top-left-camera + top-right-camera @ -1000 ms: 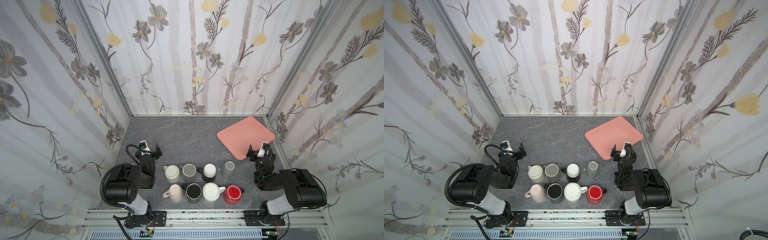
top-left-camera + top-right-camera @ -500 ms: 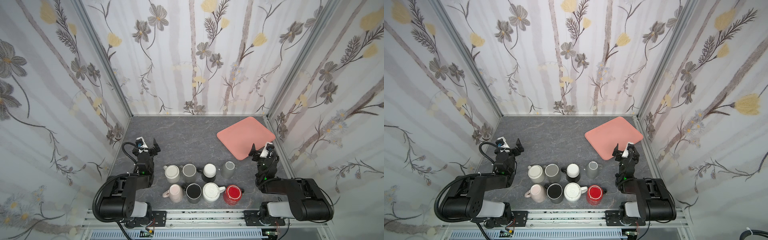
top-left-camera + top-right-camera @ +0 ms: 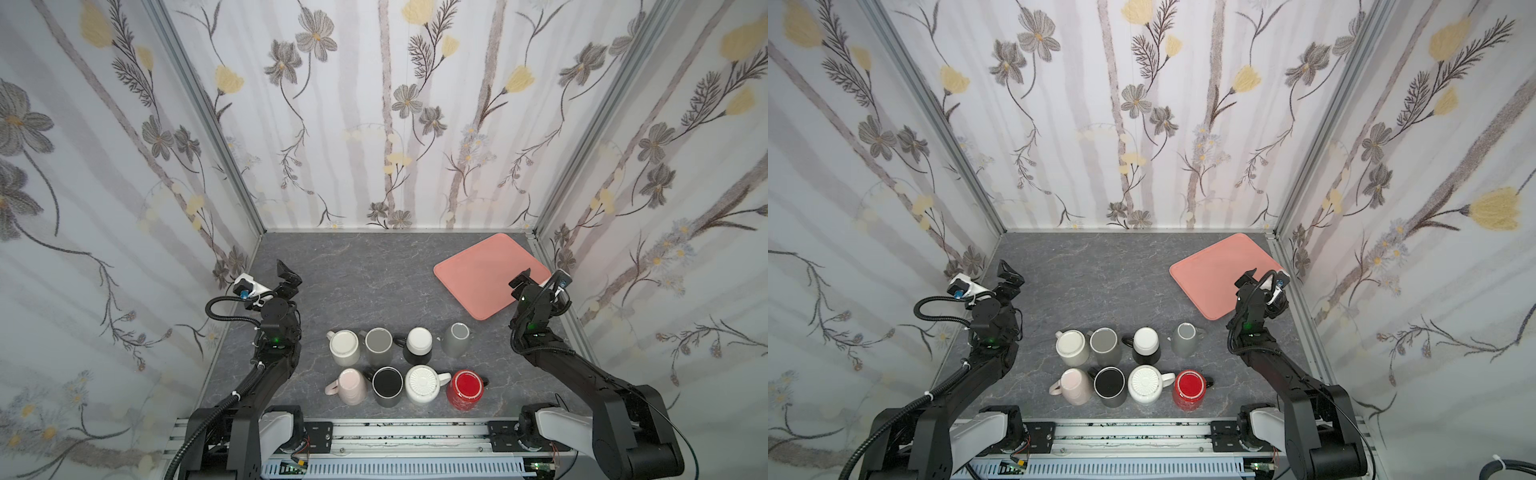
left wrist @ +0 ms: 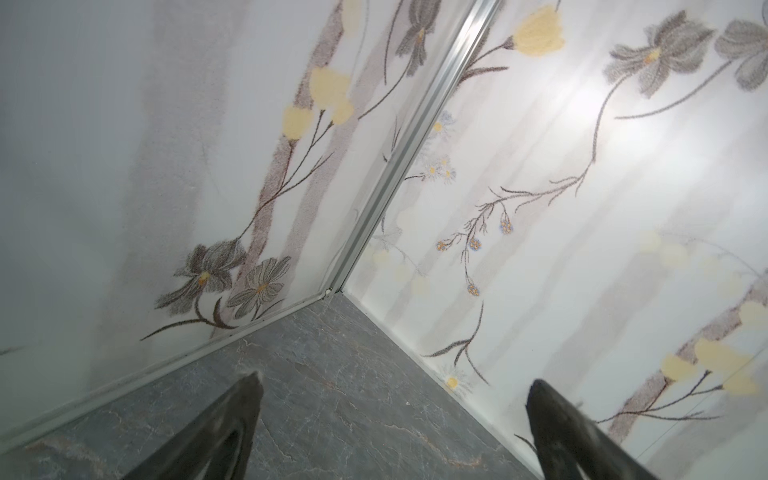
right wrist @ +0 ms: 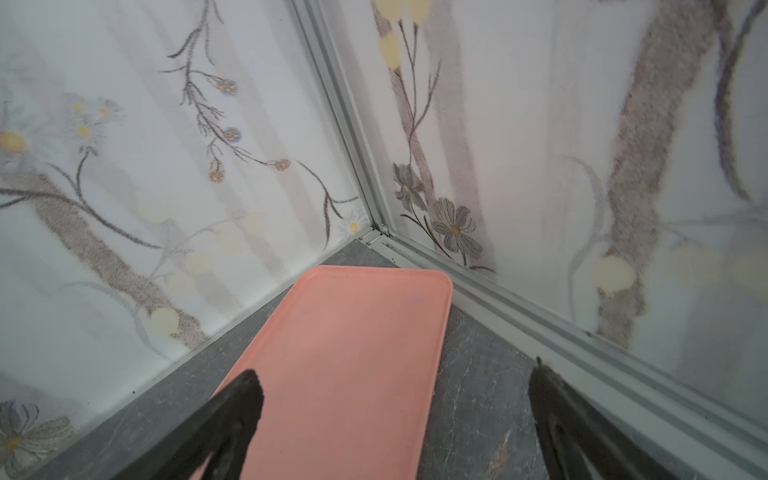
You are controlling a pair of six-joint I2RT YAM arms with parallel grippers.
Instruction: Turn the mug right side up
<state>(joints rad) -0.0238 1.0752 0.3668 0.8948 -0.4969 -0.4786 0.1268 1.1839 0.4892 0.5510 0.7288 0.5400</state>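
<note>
With left claw (image 3: 288,277) and right claw (image 3: 540,279) gaping empty, well apart from it, descend squarely over the seemingly inverted ribbed mug (image 3: 422,384), lifting clear of neighbours (image 3: 387,384) before flipping.

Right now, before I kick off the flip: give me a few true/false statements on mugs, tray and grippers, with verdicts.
1. Eight mugs stand in two rows of four. True.
2. A mug sits on the pink tray. False: the pink tray carries no mug.
3. The left gripper and right gripper are open, holding nothing. True.
4. The red mug is in the back row. False: the red mug ends the front row, on the right.
</note>
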